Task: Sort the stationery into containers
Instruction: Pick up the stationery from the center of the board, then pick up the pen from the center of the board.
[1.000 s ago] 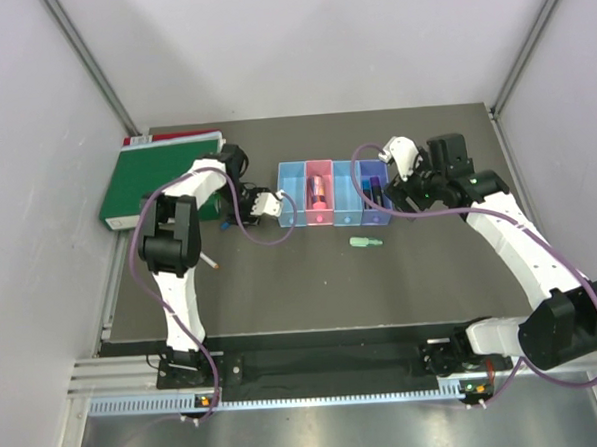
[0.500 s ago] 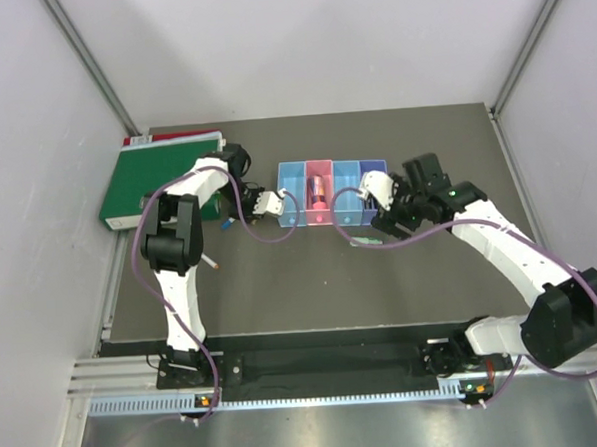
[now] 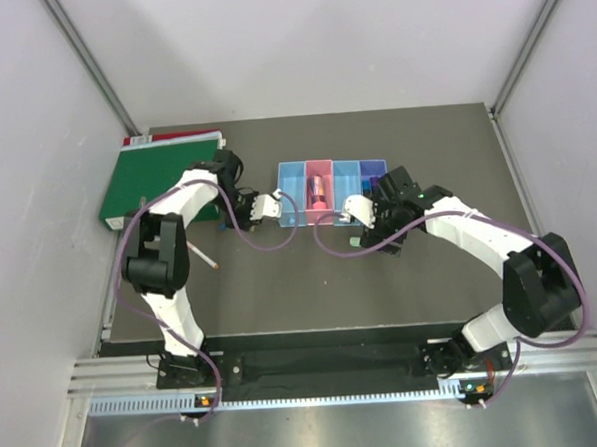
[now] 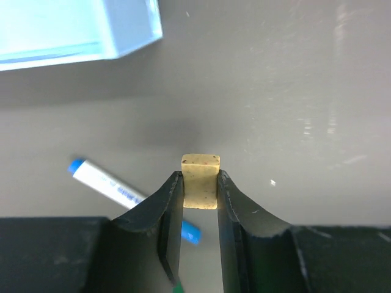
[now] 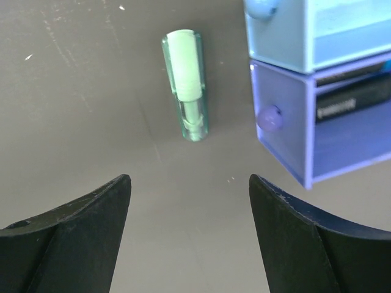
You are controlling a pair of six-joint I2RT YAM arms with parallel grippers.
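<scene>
Just left of the row of four narrow plastic bins (image 3: 292, 169), my left gripper (image 4: 200, 183) is closed on a small cream rectangular eraser block (image 4: 201, 177), pinched between the two black fingertips. I cannot tell from the wrist view whether the block touches the dark table (image 4: 293, 91) or hangs just above it. Under that gripper lies a thin white pen with blue ends (image 4: 110, 185), slanted on the table, and the corner of the leftmost light blue bin (image 4: 91, 30) shows just beyond it.

On the near side of the row's right end, my right gripper (image 5: 189, 180) has its fingers spread wide and holds nothing. A short translucent green capped marker (image 5: 186, 91) lies flat on the table ahead of the gap between them, apart from both fingers and just beside the bins. The purple-blue bin (image 5: 287, 146) at the right end holds a black marker (image 5: 348, 101).

Further left in the overhead view, a thin white pen with an orange tip (image 3: 202, 254) lies close to the left arm (well apart from the bins), the pink bin (image 3: 321, 220) holds a pink-red item (image 3: 318, 190), and a large green binder (image 3: 156, 181) lies at the far left.
</scene>
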